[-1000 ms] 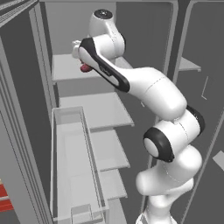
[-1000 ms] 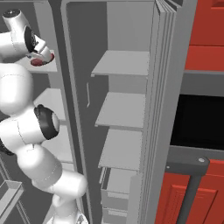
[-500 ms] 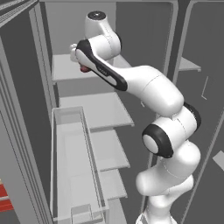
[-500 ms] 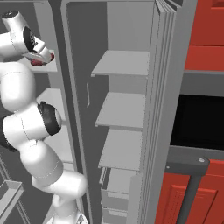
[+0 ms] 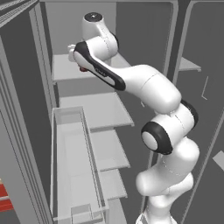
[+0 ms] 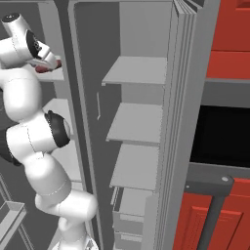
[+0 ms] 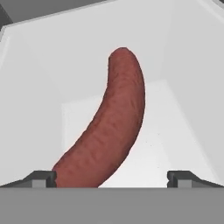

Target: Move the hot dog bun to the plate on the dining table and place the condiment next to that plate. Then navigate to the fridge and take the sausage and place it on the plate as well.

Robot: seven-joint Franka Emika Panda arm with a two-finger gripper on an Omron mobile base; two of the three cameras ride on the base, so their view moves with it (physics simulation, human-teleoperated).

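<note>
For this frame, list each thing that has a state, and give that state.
fridge: door open, grey shelves exposed.
sausage: lying on a fridge shelf, not gripped.
gripper: open, one fingertip on each side of the sausage's near end.

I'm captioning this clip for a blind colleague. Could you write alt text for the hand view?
A curved reddish-brown sausage lies on a pale grey fridge shelf, running from between the open gripper up and away. Its near end sits closer to one dark fingertip than the other.
</note>
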